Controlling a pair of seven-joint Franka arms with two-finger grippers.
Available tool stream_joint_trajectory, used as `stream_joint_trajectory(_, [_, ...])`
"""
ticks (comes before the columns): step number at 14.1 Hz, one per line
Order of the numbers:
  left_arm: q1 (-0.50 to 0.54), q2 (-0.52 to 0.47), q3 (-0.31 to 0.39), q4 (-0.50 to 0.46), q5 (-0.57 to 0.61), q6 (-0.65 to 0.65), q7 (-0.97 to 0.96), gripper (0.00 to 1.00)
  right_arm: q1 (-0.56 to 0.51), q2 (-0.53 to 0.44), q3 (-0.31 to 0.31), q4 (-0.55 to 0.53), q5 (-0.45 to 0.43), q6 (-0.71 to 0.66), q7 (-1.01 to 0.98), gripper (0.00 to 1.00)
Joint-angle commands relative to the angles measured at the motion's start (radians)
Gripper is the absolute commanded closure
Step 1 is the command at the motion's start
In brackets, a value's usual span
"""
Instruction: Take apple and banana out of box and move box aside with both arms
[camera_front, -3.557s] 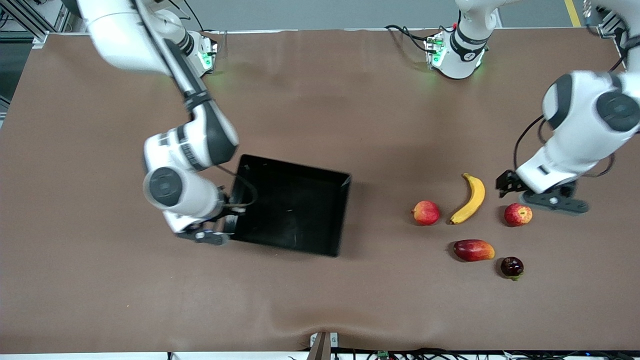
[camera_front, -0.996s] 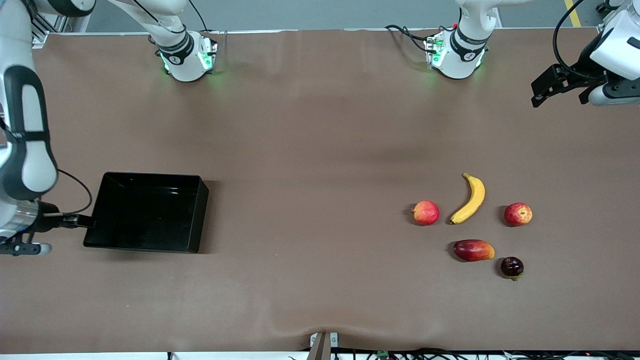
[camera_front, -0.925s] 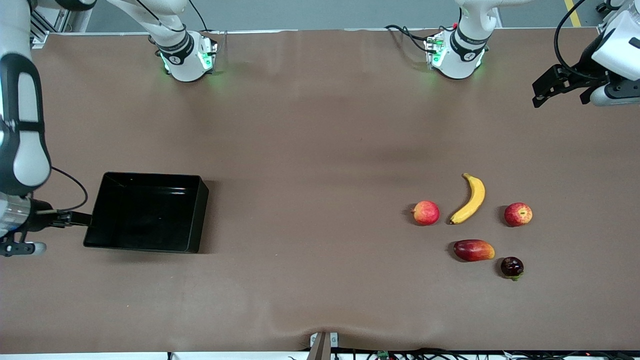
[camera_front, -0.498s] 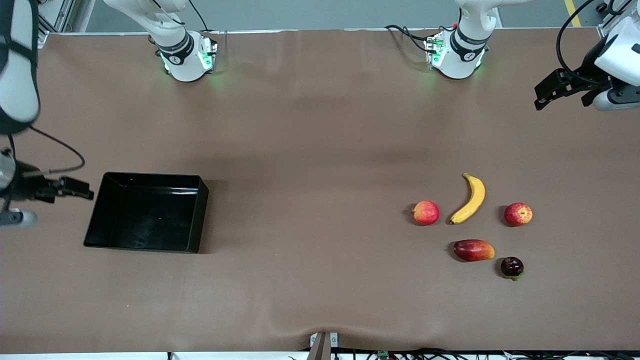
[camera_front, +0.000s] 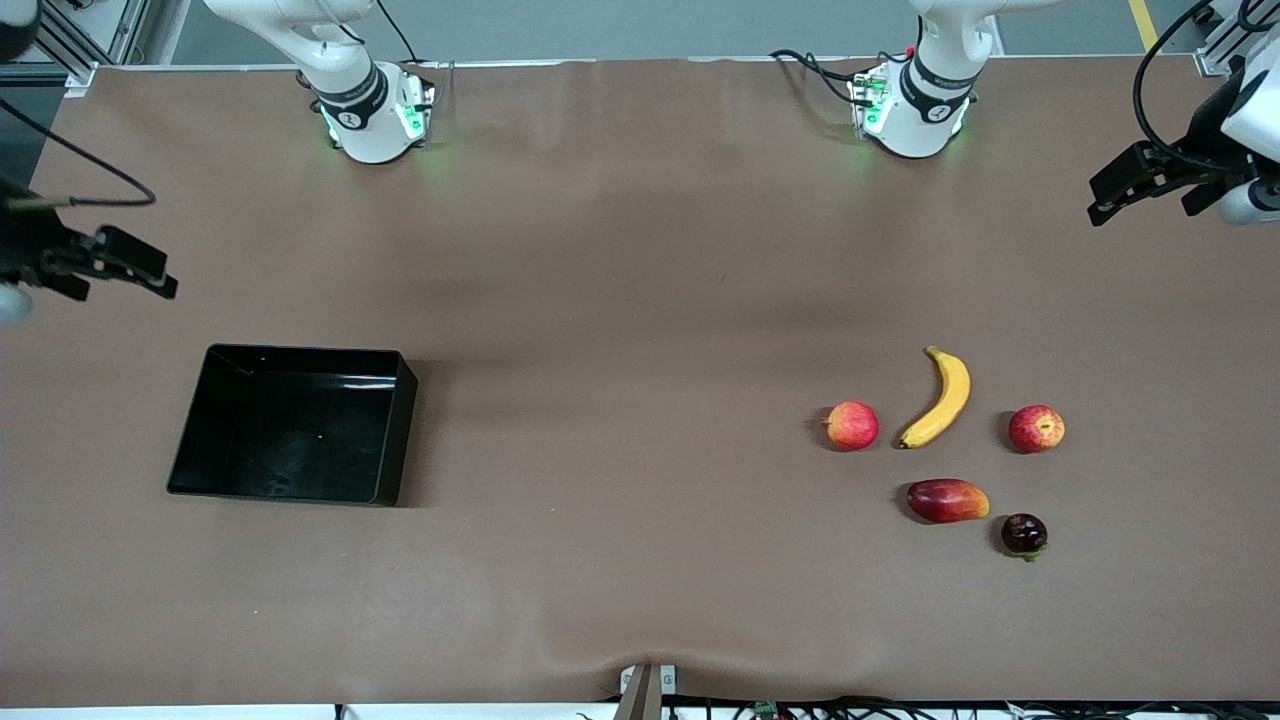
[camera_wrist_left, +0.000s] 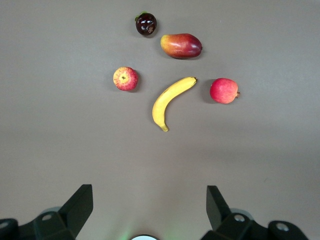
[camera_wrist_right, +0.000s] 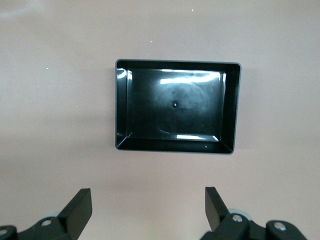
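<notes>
Both jaws stand apart and empty — the left gripper (camera_front: 1140, 187) over the bare desk (camera_front: 640, 250) at its own end, the right gripper (camera_front: 110, 265) above the box (camera_front: 290, 425). The box is empty and the apple (camera_front: 1036, 429) and banana (camera_front: 938, 398) lie out on the desk, so little seems left to fail — only a stray descent could nudge something.

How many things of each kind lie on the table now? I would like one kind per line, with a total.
apple: 1
banana: 1
pink-red round fruit: 1
mango: 1
dark purple fruit: 1
box: 1, empty
Total: 6

Right pincer (camera_front: 120, 262) let go of box (camera_front: 292, 424), rose; left pincer (camera_front: 1150, 185) pulled back.
</notes>
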Motion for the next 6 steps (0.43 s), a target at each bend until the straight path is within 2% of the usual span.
stream_joint_trajectory(1, [0.008,0.021,-0.002,0.039,-0.003,-0.004,0.003,0.0,0.003,-0.057,-0.037,-0.043,-0.003,-0.017,0.014,0.0])
stream_joint_trajectory(6, [0.008,0.024,-0.002,0.042,-0.003,-0.01,0.004,0.0,0.003,-0.069,-0.062,-0.056,-0.005,-0.06,0.014,0.0])
